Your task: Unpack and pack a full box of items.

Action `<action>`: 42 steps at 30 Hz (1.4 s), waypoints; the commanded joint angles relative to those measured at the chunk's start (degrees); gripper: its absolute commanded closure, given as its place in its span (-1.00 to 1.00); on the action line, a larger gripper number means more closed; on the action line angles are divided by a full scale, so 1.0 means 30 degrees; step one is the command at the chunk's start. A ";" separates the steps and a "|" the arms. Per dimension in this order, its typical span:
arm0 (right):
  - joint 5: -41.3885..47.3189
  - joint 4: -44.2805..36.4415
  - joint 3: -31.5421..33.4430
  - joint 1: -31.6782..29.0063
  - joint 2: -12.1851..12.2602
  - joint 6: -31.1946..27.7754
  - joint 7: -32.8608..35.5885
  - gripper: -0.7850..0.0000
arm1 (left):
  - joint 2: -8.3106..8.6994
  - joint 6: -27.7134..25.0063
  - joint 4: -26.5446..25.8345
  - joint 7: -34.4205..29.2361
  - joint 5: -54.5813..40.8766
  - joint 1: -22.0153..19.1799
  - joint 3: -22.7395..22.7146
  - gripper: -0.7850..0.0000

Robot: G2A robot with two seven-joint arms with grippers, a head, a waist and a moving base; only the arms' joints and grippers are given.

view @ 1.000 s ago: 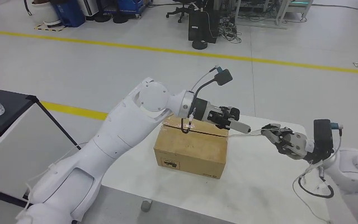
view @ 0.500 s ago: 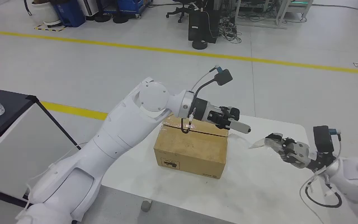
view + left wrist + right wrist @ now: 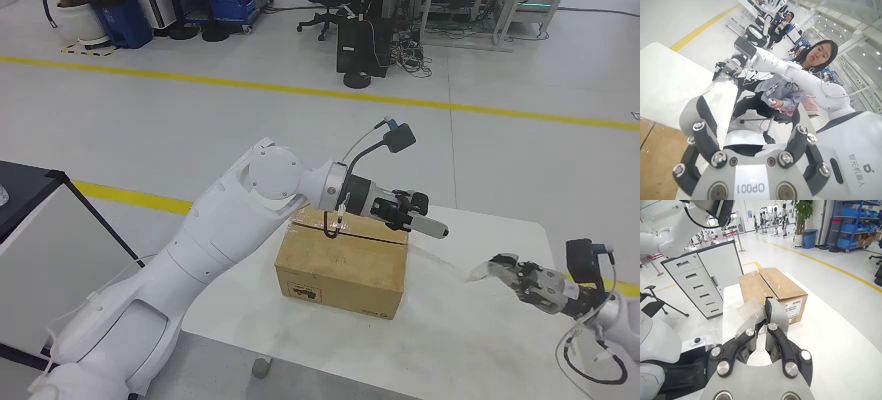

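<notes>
The box (image 3: pixel 340 268) sits at the centre of the top view, on the left half of the desk (image 3: pixel 450 340). It is closed on top along a centre seam (image 3: pixel 768 285). Its long axis runs left to right across that frame, dipping slightly toward the right, and the seam follows the same line. The labelled end face points toward the right end effector (image 3: pixel 500 268). That end effector sits at the right of the frame, well apart from the box. Its jaws are closed on a clear tape strip (image 3: pixel 751 311), which trails back toward the box. Whether the strip's far end is fixed to the cardboard cannot be told. The left end effector (image 3: pixel 749 102) hangs above the box's right end, jaws wide apart and holding nothing. Assessment: the strip is light, limp and sticky, so it is likely to cling to the fingers on release. The box is stiff cardboard and, if full as stated, probably heavy. It is therefore better opened in place than lifted. The soundest hold is a flap edge at the seam, near the end under the left end effector.
</notes>
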 commanded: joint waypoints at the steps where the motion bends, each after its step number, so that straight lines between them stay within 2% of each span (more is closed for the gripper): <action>1: -0.0336 0.0174 -0.0354 0.0059 0.0204 0.0000 -0.0232 1.00 | 0.0000 0.0000 0.0000 0.0000 0.0000 0.0000 0.0000 -1.00; 7: -0.1020 0.1061 -0.1647 0.0527 0.0728 0.0000 -0.1222 1.00 | 0.0000 0.0000 0.0000 0.0000 0.0000 0.0000 0.0000 -1.00; 8: -0.1170 0.1165 -0.1901 0.0611 0.0812 0.0000 -0.1274 0.95 | 0.0000 0.0000 0.0000 0.0000 0.0000 0.0000 0.0000 -1.00; 9: -0.1333 0.1306 -0.2135 0.0713 0.0897 0.0000 -0.1313 0.62 | 0.0000 0.0000 0.0000 0.0000 0.0000 0.0000 0.0000 -1.00; 11: -0.1583 0.1540 -0.2631 0.0901 0.1054 0.0000 -0.1411 0.11 | 0.0000 0.0000 0.0000 0.0000 0.0000 0.0000 0.0000 -1.00; 12: -0.1669 0.1676 -0.2870 0.1005 0.1131 0.0000 -0.1453 -1.00 | 0.0000 0.0000 0.0000 0.0000 0.0000 0.0000 0.0000 -1.00; 21: -0.2095 0.3117 -0.4916 0.1853 0.1766 0.0000 -0.0648 -1.00 | 0.0000 0.0000 0.0000 0.0000 0.0000 0.0000 0.0000 -1.00; 25: -0.0135 0.3167 -0.5850 0.1991 0.2130 0.0000 0.0802 -1.00 | 0.0000 0.0000 0.0000 0.0000 0.0000 0.0000 0.0000 -1.00; 30: 0.3757 0.2789 -0.6532 0.2215 0.2800 0.0000 0.4288 -1.00 | 0.0000 0.0000 0.0000 0.0000 0.0000 0.0000 0.0000 -1.00; 37: 1.1966 0.2848 -0.6087 0.2662 0.3785 0.0000 1.1350 -1.00 | 0.0000 0.0000 0.0000 0.0000 0.0000 0.0000 0.0000 -1.00; 42: 1.5314 0.3846 -0.5686 0.2853 0.3980 0.0000 1.6133 -1.00 | 0.0000 0.0000 0.0000 0.0000 0.0000 0.0000 0.0000 -1.00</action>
